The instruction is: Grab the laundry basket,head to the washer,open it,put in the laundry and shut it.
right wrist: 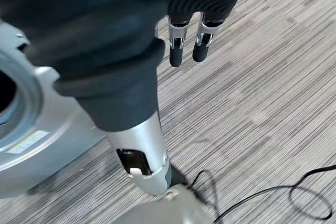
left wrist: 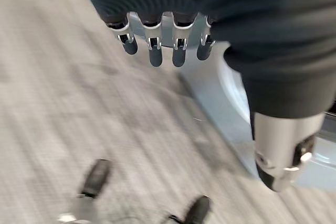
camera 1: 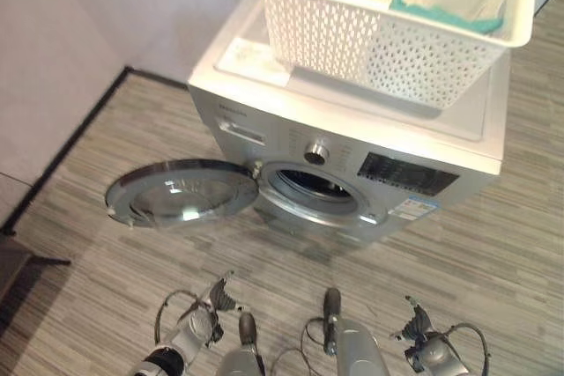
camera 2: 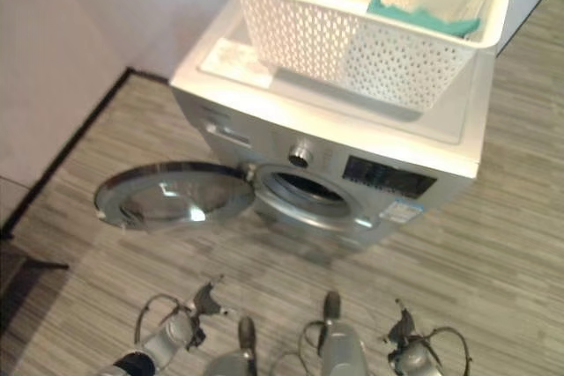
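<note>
Both hands, left [camera 1: 208, 309] and right [camera 1: 421, 334], were held low, fingers relaxed, empty. Basket [camera 1: 388, 41] sat atop washer [camera 1: 352, 143], door [camera 1: 181, 191] swung open; cloth [camera 1: 436, 13], seemingly unloaded, might be snagged if reached carelessly.

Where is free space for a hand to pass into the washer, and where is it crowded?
The drum opening is unblocked: the door is swung fully out to the left. The bare floor to the right of the washer is free too. The washer's top is crowded: the basket holding the green cloth covers most of it.
</note>
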`<state>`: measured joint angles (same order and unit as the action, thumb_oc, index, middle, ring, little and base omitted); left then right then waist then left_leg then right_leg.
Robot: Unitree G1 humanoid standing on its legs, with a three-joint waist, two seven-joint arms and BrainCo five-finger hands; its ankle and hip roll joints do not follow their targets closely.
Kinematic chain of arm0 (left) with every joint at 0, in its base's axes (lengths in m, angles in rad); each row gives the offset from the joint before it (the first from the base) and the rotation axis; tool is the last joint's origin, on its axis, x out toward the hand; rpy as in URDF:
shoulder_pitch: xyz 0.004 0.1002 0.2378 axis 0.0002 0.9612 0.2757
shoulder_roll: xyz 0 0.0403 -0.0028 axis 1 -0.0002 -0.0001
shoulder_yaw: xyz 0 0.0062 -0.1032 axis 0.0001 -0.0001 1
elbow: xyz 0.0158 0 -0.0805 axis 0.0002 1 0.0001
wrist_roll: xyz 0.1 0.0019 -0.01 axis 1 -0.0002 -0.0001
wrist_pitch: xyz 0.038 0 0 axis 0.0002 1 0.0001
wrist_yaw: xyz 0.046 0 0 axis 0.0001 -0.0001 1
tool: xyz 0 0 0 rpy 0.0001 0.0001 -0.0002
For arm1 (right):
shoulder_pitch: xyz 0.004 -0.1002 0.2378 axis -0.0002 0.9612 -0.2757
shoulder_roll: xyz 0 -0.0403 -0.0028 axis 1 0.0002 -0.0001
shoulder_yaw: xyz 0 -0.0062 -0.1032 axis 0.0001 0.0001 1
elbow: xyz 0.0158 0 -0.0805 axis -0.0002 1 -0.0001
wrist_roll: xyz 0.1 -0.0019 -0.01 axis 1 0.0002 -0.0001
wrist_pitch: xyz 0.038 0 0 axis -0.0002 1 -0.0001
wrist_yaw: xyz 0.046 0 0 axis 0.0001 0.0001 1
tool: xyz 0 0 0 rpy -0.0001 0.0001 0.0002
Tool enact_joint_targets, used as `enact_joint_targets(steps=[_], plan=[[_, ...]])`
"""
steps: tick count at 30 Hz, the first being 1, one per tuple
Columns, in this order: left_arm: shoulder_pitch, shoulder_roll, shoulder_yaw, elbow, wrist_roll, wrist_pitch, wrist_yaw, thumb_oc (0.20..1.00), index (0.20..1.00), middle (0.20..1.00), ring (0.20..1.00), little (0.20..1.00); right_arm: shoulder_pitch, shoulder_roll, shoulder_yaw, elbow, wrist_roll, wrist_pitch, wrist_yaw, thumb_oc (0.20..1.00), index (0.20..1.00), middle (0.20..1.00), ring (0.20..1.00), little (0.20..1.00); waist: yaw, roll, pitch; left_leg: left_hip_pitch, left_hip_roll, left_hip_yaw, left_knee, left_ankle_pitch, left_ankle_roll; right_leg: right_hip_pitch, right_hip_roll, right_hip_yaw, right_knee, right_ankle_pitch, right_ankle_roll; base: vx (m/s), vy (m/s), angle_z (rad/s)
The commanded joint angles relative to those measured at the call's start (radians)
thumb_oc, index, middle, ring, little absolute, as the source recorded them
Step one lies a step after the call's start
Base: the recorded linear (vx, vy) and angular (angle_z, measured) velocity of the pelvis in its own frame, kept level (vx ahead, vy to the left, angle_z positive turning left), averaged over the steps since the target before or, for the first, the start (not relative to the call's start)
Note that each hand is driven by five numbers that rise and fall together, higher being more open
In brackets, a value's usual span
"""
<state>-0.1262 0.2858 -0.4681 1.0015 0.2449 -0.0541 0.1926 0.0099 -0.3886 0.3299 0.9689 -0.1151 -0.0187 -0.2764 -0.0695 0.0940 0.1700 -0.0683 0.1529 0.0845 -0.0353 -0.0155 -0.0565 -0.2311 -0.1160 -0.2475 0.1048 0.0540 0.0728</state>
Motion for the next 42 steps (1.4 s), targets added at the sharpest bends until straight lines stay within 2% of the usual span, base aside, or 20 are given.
enact_joint_targets(steps=[1,2,6,7,8,11,20,23,25,26,27,28,31,33,34,36,38,39,41,42], plan=[[-0.021,0.023,0.058,0.025,0.004,-0.004,0.046,1.000,1.000,1.000,1.000,1.000,0.020,-0.003,-0.040,0.007,-0.022,-0.007,0.019,1.000,1.000,1.000,1.000,1.000,0.010,-0.042,-0.017,0.001,0.027,-0.021,-0.019,0.052,-0.064,0.084,-0.049,0.036,-0.009,-0.094,0.036,0.15,0.042,0.12],[0.006,0.025,0.100,0.026,-0.024,-0.010,0.044,1.000,1.000,1.000,1.000,1.000,0.040,0.002,-0.056,-0.006,-0.023,-0.010,0.029,1.000,1.000,1.000,1.000,1.000,0.014,-0.044,-0.047,0.026,0.020,-0.017,-0.039,0.049,-0.063,0.113,-0.053,0.032,-0.037,-0.084,0.044,0.15,0.041,0.09],[0.053,0.027,0.180,-0.017,-0.130,-0.024,0.035,1.000,1.000,1.000,1.000,1.000,0.060,0.008,-0.099,-0.047,0.008,-0.013,0.036,1.000,1.000,1.000,1.000,1.000,0.017,-0.054,-0.076,0.058,0.012,-0.010,-0.049,0.035,-0.058,0.154,-0.056,0.036,-0.074,-0.068,0.055,0.09,0.053,0.00],[0.074,0.025,0.217,-0.034,-0.193,-0.035,0.017,1.000,1.000,1.000,1.000,1.000,0.065,0.009,-0.122,-0.071,0.022,-0.017,0.036,1.000,1.000,1.000,1.000,1.000,0.016,-0.059,-0.084,0.067,0.010,-0.004,-0.049,0.028,-0.054,0.162,-0.057,0.041,-0.077,-0.065,0.058,0.09,0.059,-0.04],[0.103,0.011,0.277,-0.055,-0.329,-0.049,-0.005,1.000,1.000,1.000,1.000,1.000,0.078,0.008,-0.149,-0.103,0.027,-0.015,0.040,1.000,1.000,1.000,1.000,1.000,0.017,-0.072,-0.096,0.084,0.006,0.004,-0.048,0.015,-0.046,0.177,-0.061,0.048,-0.078,-0.063,0.062,0.11,0.062,-0.03],[0.118,-0.006,0.320,-0.063,-0.425,-0.052,-0.006,1.000,1.000,1.000,1.000,1.000,0.078,0.003,-0.155,-0.144,0.020,-0.009,0.049,1.000,1.000,1.000,1.000,1.000,0.018,-0.086,-0.108,0.102,0.000,0.010,-0.045,0.000,-0.037,0.193,-0.067,0.059,-0.078,-0.061,0.067,0.07,0.045,-0.04],[0.140,0.016,0.318,-0.211,-0.430,-0.036,-0.004,1.000,1.000,1.000,1.000,1.000,0.071,-0.011,-0.184,-0.190,0.040,0.011,0.051,1.000,1.000,1.000,1.000,1.000,0.009,-0.110,-0.122,0.122,-0.010,0.025,-0.033,-0.036,-0.022,0.207,-0.084,0.074,-0.083,-0.053,0.084,0.04,0.038,-0.07],[0.126,0.038,0.296,-0.243,-0.351,-0.016,-0.001,1.000,1.000,1.000,1.000,1.000,0.060,-0.006,-0.219,-0.135,0.091,0.016,0.039,1.000,1.000,1.000,1.000,1.000,0.007,-0.125,-0.111,0.079,-0.005,0.022,0.045,-0.066,-0.019,0.203,-0.092,0.072,-0.081,-0.052,0.084,-0.01,0.013,0.01],[0.112,0.054,0.292,-0.283,-0.317,-0.008,0.003,1.000,1.000,1.000,1.000,1.000,0.044,-0.016,-0.272,-0.073,0.150,0.020,0.007,1.000,1.000,1.000,1.000,1.000,0.009,-0.140,-0.093,0.019,-0.008,0.024,0.147,-0.097,-0.021,0.207,-0.107,0.063,-0.083,-0.045,0.085,-0.05,0.012,0.17],[0.111,0.054,0.292,-0.285,-0.317,-0.006,0.003,1.000,1.000,1.000,1.000,1.000,0.041,-0.016,-0.272,-0.070,0.151,0.018,0.007,1.000,1.000,1.000,1.000,1.000,0.008,-0.140,-0.093,0.009,-0.007,0.020,0.163,-0.105,-0.021,0.206,-0.107,0.060,-0.083,-0.045,0.086,-0.05,0.064,0.10],[0.107,0.059,0.295,-0.310,-0.313,-0.003,0.006,1.000,1.000,1.000,1.000,1.000,0.015,-0.032,-0.331,-0.004,0.215,0.020,-0.017,1.000,1.000,1.000,1.000,1.000,0.011,-0.139,-0.079,-0.010,-0.010,0.024,0.216,-0.144,-0.017,0.214,-0.114,0.061,-0.087,-0.040,0.093,-0.02,0.054,0.08],[0.106,0.059,0.295,-0.311,-0.313,-0.003,0.006,1.000,1.000,1.000,1.000,1.000,0.012,-0.032,-0.332,-0.003,0.216,0.019,-0.017,1.000,1.000,1.000,1.000,1.000,0.010,-0.140,-0.080,-0.015,-0.012,0.023,0.218,-0.142,-0.016,0.211,-0.116,0.061,-0.088,-0.037,0.094,-0.02,0.089,0.08],[0.114,0.071,0.305,-0.360,-0.302,0.000,0.005,1.000,1.000,1.000,1.000,1.000,-0.028,-0.071,-0.401,0.001,0.281,0.020,-0.049,1.000,1.000,1.000,1.000,1.000,0.017,-0.137,-0.072,-0.028,-0.026,0.019,0.268,-0.198,0.013,0.191,-0.133,0.095,-0.072,-0.031,0.110,-0.01,0.155,-0.04],[0.107,0.082,0.302,-0.394,-0.292,0.002,-0.004,1.000,1.000,1.000,1.000,1.000,-0.051,-0.114,-0.465,-0.062,0.318,0.011,-0.085,1.000,1.000,1.000,1.000,1.000,0.018,-0.138,-0.061,-0.040,-0.047,0.013,0.302,-0.233,0.044,0.159,-0.148,0.125,-0.016,-0.037,0.115,-0.02,0.248,-0.30],[0.099,0.091,0.293,-0.416,-0.292,0.006,-0.015,1.000,1.000,1.000,1.000,1.000,-0.061,-0.138,-0.531,-0.126,0.357,-0.007,-0.126,1.000,1.000,1.000,1.000,1.000,0.013,-0.136,-0.049,-0.044,-0.067,0.005,0.322,-0.259,0.065,0.130,-0.159,0.140,0.055,-0.045,0.118,-0.02,0.275,-0.33],[0.090,0.094,0.286,-0.414,-0.291,0.009,-0.014,1.000,1.000,1.000,1.000,1.000,-0.062,-0.148,-0.573,-0.162,0.379,-0.016,-0.150,1.000,1.000,1.000,1.000,1.000,0.007,-0.139,-0.043,-0.055,-0.084,-0.005,0.333,-0.259,0.075,0.103,-0.170,0.151,0.104,-0.028,0.117,-0.03,0.180,-0.05],[0.081,0.101,0.278,-0.443,-0.290,0.017,-0.021,1.000,1.000,1.000,1.000,1.000,-0.054,-0.176,-0.646,-0.196,0.405,-0.030,-0.193,1.000,1.000,1.000,1.000,1.000,-0.008,-0.136,-0.025,-0.064,-0.101,-0.023,0.354,-0.270,0.097,0.063,-0.159,0.189,0.201,-0.027,0.107,0.00,0.198,0.19],[0.082,0.102,0.278,-0.454,-0.285,0.019,-0.027,1.000,1.000,1.000,1.000,1.000,-0.060,-0.199,-0.705,-0.205,0.413,-0.045,-0.246,1.000,1.000,1.000,1.000,1.000,-0.016,-0.128,-0.024,-0.053,-0.117,-0.035,0.347,-0.282,0.110,0.035,-0.151,0.211,0.233,-0.025,0.107,0.10,0.203,0.16],[0.082,0.097,0.272,-0.458,-0.279,0.020,-0.033,1.000,1.000,1.000,1.000,1.000,-0.058,-0.220,-0.731,-0.211,0.403,-0.044,-0.273,1.000,1.000,1.000,1.000,1.000,-0.017,-0.124,-0.026,-0.035,-0.128,-0.038,0.329,-0.287,0.113,0.033,-0.156,0.219,0.214,-0.019,0.110,0.12,0.075,0.21],[0.079,0.099,0.267,-0.464,-0.267,0.022,-0.033,1.000,1.000,1.000,1.000,1.000,-0.069,-0.252,-0.775,-0.215,0.397,-0.044,-0.319,1.000,1.000,1.000,1.000,1.000,-0.025,-0.118,-0.027,-0.018,-0.137,-0.053,0.308,-0.286,0.108,0.022,-0.165,0.245,0.154,0.016,0.120,0.12,-0.036,0.21]])
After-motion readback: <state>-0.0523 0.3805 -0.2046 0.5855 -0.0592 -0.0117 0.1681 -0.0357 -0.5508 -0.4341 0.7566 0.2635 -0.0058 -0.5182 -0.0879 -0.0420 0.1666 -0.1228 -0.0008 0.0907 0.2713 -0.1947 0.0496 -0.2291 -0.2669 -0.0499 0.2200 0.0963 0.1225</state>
